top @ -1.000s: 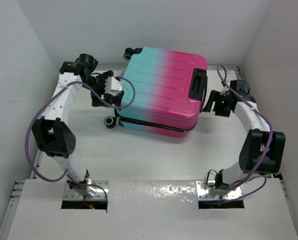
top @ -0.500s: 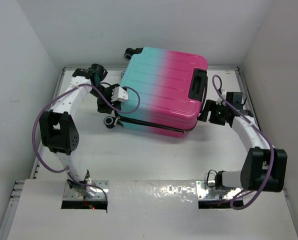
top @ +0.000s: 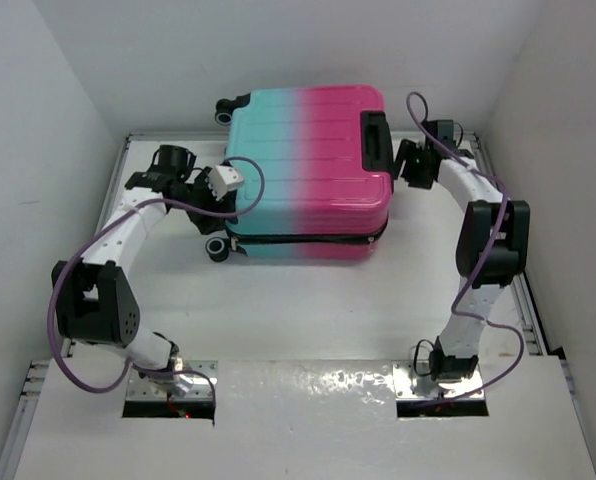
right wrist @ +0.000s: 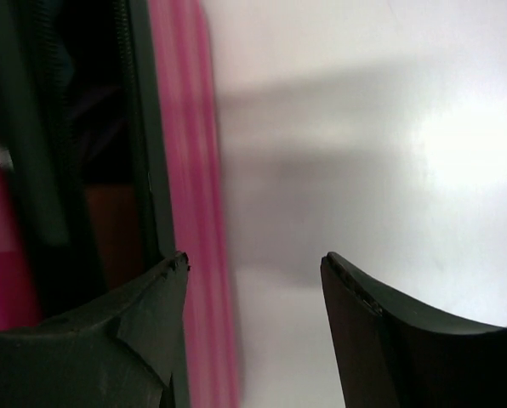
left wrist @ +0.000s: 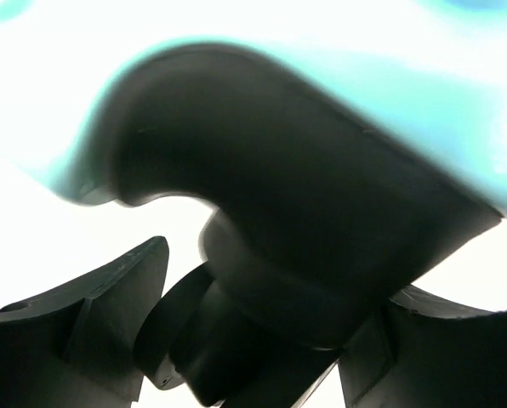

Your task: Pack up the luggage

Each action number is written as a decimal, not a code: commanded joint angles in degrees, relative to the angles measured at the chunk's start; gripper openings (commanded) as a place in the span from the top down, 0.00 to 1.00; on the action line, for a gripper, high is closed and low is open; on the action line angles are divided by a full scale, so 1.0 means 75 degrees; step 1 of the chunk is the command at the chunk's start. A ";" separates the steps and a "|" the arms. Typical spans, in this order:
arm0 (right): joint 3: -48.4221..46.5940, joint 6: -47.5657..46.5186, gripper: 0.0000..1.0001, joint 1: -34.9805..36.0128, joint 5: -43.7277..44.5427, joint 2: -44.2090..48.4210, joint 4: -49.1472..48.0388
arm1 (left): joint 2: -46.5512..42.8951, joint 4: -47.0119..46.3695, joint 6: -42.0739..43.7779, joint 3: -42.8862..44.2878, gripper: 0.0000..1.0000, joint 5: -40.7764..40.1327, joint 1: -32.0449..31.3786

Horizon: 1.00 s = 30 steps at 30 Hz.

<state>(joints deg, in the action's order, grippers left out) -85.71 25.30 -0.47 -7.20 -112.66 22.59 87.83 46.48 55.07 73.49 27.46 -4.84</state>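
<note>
The luggage (top: 308, 160), a ribbed turquoise-to-pink hard shell, lies flat and closed at the back of the table, its black handle (top: 375, 140) on the pink end. My left gripper (top: 228, 198) is at its turquoise left side. In the left wrist view the left gripper (left wrist: 253, 331) is open with a black wheel (left wrist: 304, 238) filling the space between the fingers. My right gripper (top: 403, 165) is against the pink right side. In the right wrist view the right gripper (right wrist: 253, 263) is open and empty, its left finger beside the pink shell (right wrist: 185, 127).
White walls close in the table on the left, back and right. A wheel (top: 216, 247) sticks out at the luggage's front-left corner and another (top: 223, 108) at its back-left corner. The raised table rim (top: 498, 190) runs just right of the right arm.
The luggage has turned square to the table and slid back and left. Both arms moved with it; the right arm now reaches far back along the right edge.
</note>
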 commanded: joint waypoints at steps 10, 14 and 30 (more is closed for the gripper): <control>-0.6393 -0.0427 0.47 -0.0276 -0.2486 -0.2143 0.2004 | -0.0473 -0.1545 -0.5115 -0.0296 1.00 -0.1996 0.0142; -0.0338 -0.2165 0.41 -0.0544 -0.0837 0.1786 0.0076 | -0.0718 -0.1335 -0.5303 -0.0295 1.00 -0.2080 0.0130; 0.4119 -0.1618 0.51 -0.0640 -0.0013 0.4656 -0.1604 | -0.0531 -0.0761 -0.1871 -0.0354 1.00 -0.2103 -0.0292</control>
<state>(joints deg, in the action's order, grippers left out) -42.98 10.28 -3.60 -11.92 -72.58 2.46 84.71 41.89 32.40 69.78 14.76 -6.79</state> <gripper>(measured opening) 0.512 0.623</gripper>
